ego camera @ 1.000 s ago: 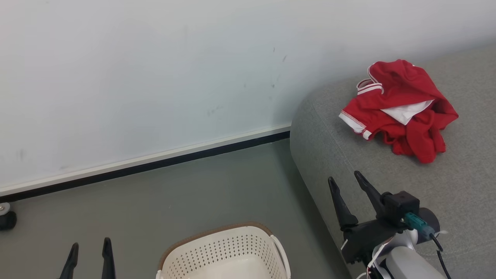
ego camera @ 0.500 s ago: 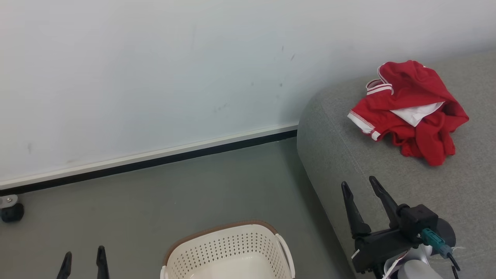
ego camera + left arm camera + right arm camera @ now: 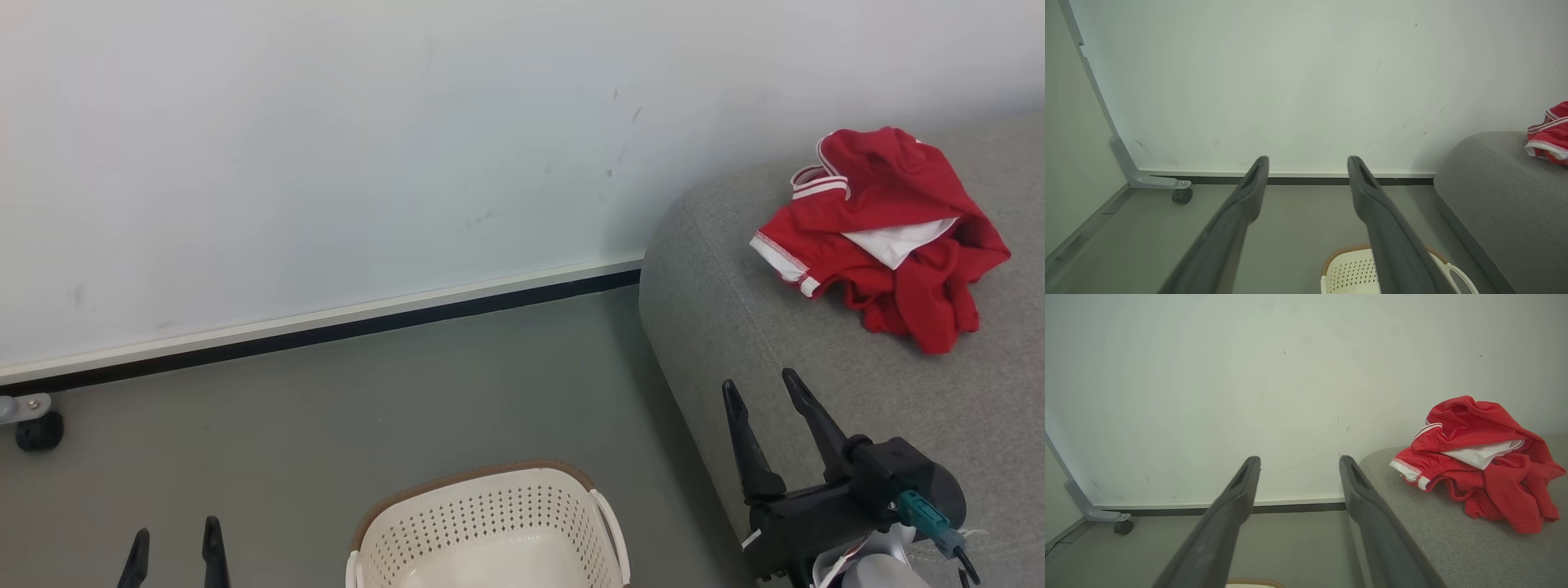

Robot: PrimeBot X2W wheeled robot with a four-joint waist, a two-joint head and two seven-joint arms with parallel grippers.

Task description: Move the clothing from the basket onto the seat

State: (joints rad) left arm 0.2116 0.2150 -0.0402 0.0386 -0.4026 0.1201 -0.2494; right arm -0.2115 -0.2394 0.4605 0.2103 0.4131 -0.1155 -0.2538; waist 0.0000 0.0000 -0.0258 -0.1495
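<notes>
Right tool [image 3: 759, 382]: fingers parted, gripping nothing, stood at the near edge of the seat [image 3: 718, 327]; left tool [image 3: 175, 539]: fingers likewise parted and empty, sat low above the floor [image 3: 326, 408], left of the basket [image 3: 490, 523]. Clothing [image 3: 886, 237]: a crumpled red heap with white trim, lay on the seat, well apart from both tools. Basket: stood on the floor beside the seat, between the tools.

The clothing [image 3: 886, 237], red with white stripes, stitched hems and a white panel, lies crumpled in one heap on the light-grey seat [image 3: 735, 343], near its rounded end. The cream perforated basket [image 3: 490, 518], brown-rimmed, stands upright on the floor beside the seat.
</notes>
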